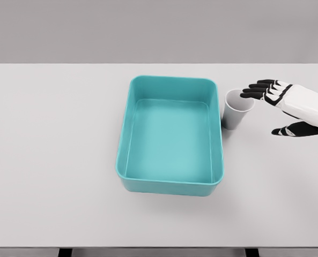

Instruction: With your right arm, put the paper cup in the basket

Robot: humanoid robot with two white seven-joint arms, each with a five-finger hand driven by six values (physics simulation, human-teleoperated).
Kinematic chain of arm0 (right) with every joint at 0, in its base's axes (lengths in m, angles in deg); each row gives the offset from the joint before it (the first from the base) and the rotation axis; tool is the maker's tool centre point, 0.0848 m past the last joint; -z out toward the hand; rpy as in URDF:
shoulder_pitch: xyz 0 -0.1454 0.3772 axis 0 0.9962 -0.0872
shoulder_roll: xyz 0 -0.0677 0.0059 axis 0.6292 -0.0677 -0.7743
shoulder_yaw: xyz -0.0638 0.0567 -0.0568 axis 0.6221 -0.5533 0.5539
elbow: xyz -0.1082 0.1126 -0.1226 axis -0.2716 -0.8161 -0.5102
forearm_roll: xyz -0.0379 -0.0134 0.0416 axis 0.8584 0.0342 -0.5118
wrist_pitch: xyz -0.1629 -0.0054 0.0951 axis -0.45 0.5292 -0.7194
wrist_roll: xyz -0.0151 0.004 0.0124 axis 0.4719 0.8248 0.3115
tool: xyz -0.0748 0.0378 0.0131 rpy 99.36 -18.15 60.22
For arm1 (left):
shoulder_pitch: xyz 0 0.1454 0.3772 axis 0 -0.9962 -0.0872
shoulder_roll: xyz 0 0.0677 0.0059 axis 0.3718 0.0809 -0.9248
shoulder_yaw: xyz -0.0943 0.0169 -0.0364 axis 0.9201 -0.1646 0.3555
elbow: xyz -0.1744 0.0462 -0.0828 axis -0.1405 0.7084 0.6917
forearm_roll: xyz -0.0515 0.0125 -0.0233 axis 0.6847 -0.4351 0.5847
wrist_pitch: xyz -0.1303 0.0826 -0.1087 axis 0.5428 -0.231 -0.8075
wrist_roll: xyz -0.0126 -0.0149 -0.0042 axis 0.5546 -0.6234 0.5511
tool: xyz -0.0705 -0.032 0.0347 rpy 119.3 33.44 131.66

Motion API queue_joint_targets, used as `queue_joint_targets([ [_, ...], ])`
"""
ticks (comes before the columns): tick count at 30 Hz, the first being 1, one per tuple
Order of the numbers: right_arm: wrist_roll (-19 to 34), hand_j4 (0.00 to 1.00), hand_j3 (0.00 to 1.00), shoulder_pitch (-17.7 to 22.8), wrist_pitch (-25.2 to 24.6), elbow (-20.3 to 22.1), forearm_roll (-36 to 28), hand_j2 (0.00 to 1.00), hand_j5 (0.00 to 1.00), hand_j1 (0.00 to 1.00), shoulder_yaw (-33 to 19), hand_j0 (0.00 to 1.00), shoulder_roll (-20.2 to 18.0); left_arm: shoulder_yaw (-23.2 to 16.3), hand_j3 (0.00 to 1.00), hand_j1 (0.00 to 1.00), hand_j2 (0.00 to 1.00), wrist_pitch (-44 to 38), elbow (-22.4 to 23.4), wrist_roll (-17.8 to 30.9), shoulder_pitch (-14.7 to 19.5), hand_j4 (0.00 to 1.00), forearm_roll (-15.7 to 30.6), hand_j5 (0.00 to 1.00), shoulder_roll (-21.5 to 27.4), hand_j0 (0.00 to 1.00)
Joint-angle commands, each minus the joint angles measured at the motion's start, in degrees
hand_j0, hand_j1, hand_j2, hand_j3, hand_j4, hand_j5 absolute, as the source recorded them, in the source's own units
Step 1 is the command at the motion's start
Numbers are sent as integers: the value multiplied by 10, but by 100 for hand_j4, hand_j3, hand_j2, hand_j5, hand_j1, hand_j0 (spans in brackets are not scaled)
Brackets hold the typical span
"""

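Reaching in from the right edge of the head view, the right robot hand point(279, 104) sits with its black fingers point(258, 88) spread apart and holding nothing. The fingertips point left, and the top ones come right up to the rim of the paper cup point(237, 111), maybe just brushing it, hard to say from this angle. The thumb point(283, 131) hangs lower and off to the side, well clear of the cup wall, so no grip on anything.

The paper cup is just left of the robot hand, standing upright on the bench point(51, 139), open end up, white with a greyish side. It's outside the basket point(171, 184), parked right beside the basket's right wall near the far corner, pretty much touching it or very close.

Further left of the robot hand, past the cup, is the basket itself: a teal rectangular tub with rounded corners and nothing inside.

Only the white forearm of the right arm shows, cut off by the picture's edge. The bench is plain light grey all around.
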Motion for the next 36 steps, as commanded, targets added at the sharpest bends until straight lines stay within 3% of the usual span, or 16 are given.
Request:
queue_joint_targets([
  [1,0,100,100,1,-1,0,-1,100,100,100,0,100,-1,0,100,100,100,0,0,0,0,100,0,100,0,100],
  [7,21,100,100,2,-1,-1,-2,100,100,100,-3,100,17,0,100,100,100,0,0,0,0,100,0,100,0,100],
  [11,21,100,100,-4,-1,0,-10,100,100,100,-8,100,53,0,100,100,100,0,0,0,0,100,0,100,0,100],
  [13,22,100,100,-4,-1,-1,-72,100,100,100,-7,100,56,0,100,100,100,0,0,0,0,100,0,100,0,100],
  [15,25,100,100,-4,-52,-4,-133,100,100,100,-9,100,57,0,100,100,100,0,0,0,0,100,0,100,0,100],
  [17,26,100,100,-5,-145,-1,-151,100,100,100,-16,100,59,0,100,100,100,0,0,0,0,100,0,100,0,100],
  [18,29,100,100,-5,-163,-1,-161,100,100,100,-18,100,59,0,100,100,100,0,0,0,0,100,0,100,0,100],
  [20,69,100,100,-18,-219,-4,-216,100,100,100,-19,100,66,0,100,100,100,0,0,0,0,100,0,100,0,100],
  [24,70,100,100,-52,-333,-19,-231,100,100,100,-20,100,113,0,100,100,100,0,0,0,0,100,0,100,0,100],
  [28,70,100,100,-66,-345,-64,-299,100,100,100,-19,100,125,0,100,100,100,0,0,0,0,100,0,100,0,100],
  [36,70,100,100,-66,-336,-109,-293,100,100,100,13,100,124,0,100,100,100,0,0,0,0,100,0,100,0,100],
])
